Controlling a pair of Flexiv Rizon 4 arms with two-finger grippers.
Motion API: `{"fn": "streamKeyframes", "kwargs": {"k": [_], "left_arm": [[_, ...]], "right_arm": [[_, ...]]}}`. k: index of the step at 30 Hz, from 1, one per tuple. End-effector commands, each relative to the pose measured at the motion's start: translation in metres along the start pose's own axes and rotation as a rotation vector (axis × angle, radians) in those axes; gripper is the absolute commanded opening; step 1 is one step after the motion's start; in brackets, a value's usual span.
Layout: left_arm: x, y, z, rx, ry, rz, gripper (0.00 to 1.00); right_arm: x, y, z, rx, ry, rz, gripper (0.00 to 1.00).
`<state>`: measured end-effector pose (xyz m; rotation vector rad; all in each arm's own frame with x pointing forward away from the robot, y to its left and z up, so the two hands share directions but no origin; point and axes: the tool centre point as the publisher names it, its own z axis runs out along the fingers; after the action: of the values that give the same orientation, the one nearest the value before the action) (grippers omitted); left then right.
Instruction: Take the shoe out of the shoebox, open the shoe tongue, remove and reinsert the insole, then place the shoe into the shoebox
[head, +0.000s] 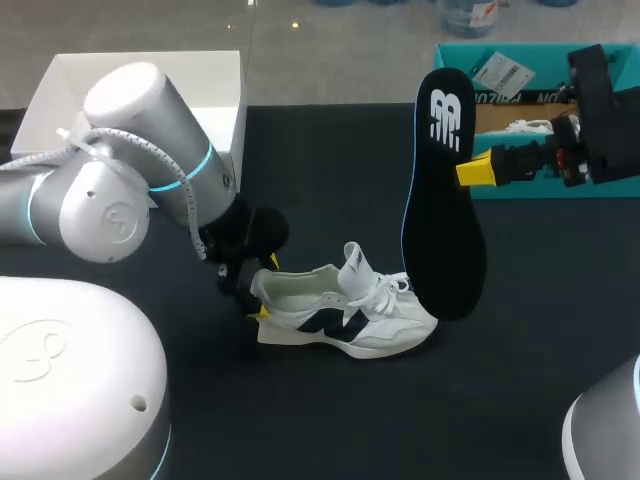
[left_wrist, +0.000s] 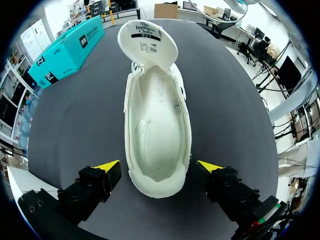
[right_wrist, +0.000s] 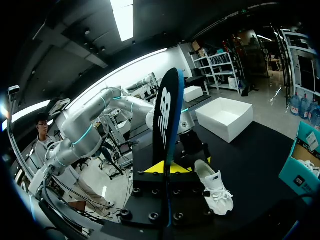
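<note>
1. head view first: the left gripper (head: 262, 298) is down at table (head: 330, 420) level, right behind the heel of the white shoe (head: 345, 315).
2. the shoe stands upright on its sole, toe pointing away from that gripper.
3. left wrist view now, looking straight into the shoe's open mouth: the yellow-tipped fingers (left_wrist: 107, 167) are spread wide, one on each side of the heel.
4. a thin strip of dark table shows between each tip and the shoe, so nothing is gripped there.
5. the shoe looks bare inside, and the tongue (left_wrist: 147, 42) is folded forward, ahead of the gripper, its label side facing up.
6. the teal shoebox (left_wrist: 65, 50) sits well ahead of the left gripper and off to one side.
7. over to the right gripper (head: 478, 170): it is up in the air, fingers pinched on the black insole (head: 440, 200) from both sides.
8. the insole stands nearly on end, its lower tip hanging high above the table.
9. right wrist view confirms it: the insole rises edge-on from between the yellow tips, logo side visible.
10. beyond and below that gripper are the shoe and the left arm (right_wrist: 125, 105).
11. a white box (right_wrist: 225, 117) lies open further out, past the shoe.
</note>
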<state>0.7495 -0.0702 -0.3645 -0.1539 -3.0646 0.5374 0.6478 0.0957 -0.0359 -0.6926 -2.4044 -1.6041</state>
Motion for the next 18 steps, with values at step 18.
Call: {"fn": "streamKeyframes", "kwargs": {"k": [18], "left_arm": [[0.008, -0.012, -0.018, -0.262, -0.024, -0.035, 1.00]], "right_arm": [[-0.002, 0.002, 0.003, 0.004, 0.002, 0.001, 0.00]]}}
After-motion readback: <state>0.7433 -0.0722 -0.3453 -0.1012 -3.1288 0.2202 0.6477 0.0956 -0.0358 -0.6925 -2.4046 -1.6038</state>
